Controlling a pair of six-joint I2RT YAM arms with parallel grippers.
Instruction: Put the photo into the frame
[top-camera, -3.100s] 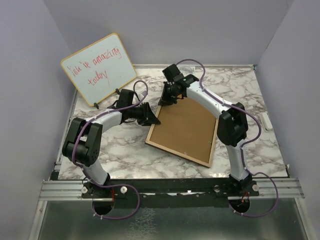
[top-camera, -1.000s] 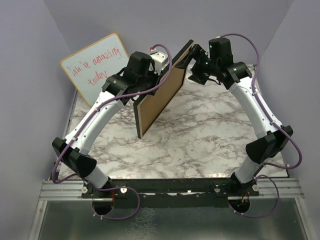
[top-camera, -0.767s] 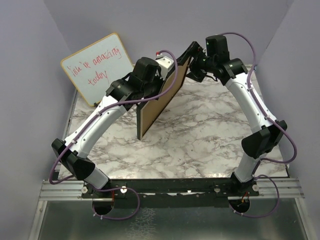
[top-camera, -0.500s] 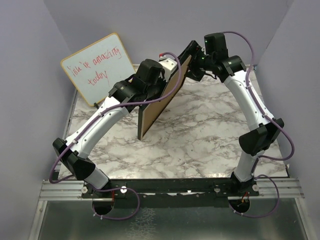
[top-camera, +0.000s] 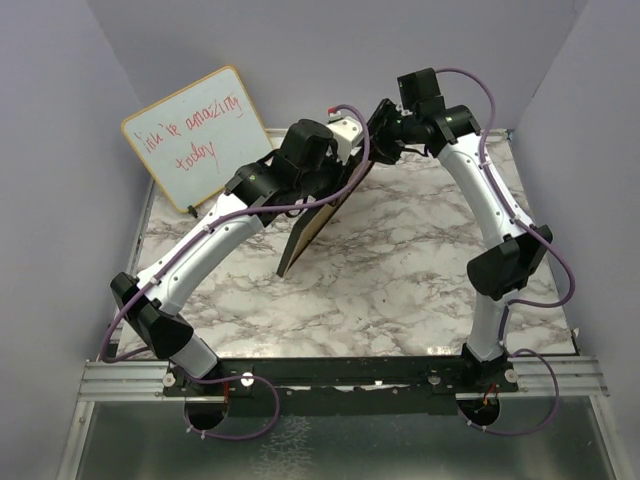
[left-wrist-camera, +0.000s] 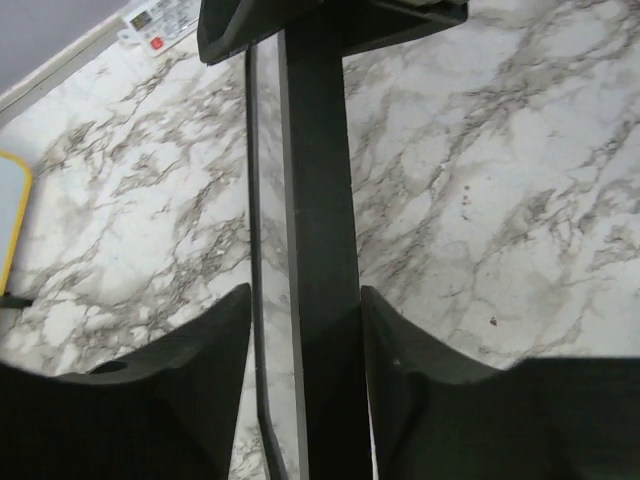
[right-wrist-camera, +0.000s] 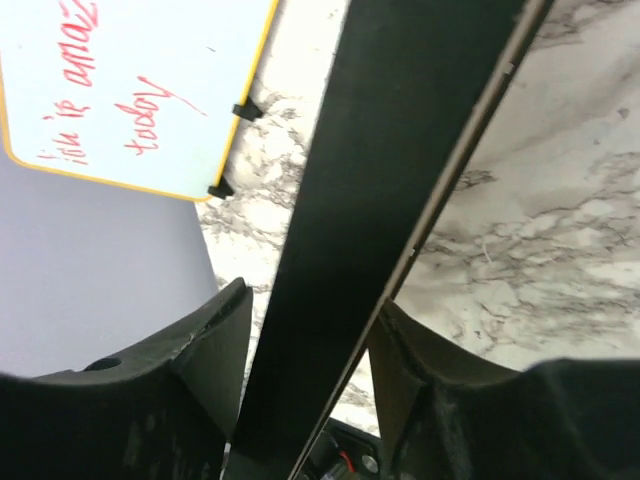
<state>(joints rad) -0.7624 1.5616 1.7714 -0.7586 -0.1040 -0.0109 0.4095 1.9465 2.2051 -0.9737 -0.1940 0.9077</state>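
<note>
both arms got frame (top-camera: 312, 222) standing on edge, tilted, brown back showing in top view. left gripper (left-wrist-camera: 305, 395): fingers about half open, pinching black rail that runs straight out between them. right gripper (right-wrist-camera: 305, 400): same deal, clamped on black rail at frame's high end. low corner down by marble table (top-camera: 420, 270), contact unclear tbh. whiteboard (right-wrist-camera: 130, 90) out past right gripper's left finger.

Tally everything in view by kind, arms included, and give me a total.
frame: 1
whiteboard: 1
small white button device: 1
arms: 2, the left arm and the right arm; the left tool and the right tool both clamp the frame
Total: 5
</note>
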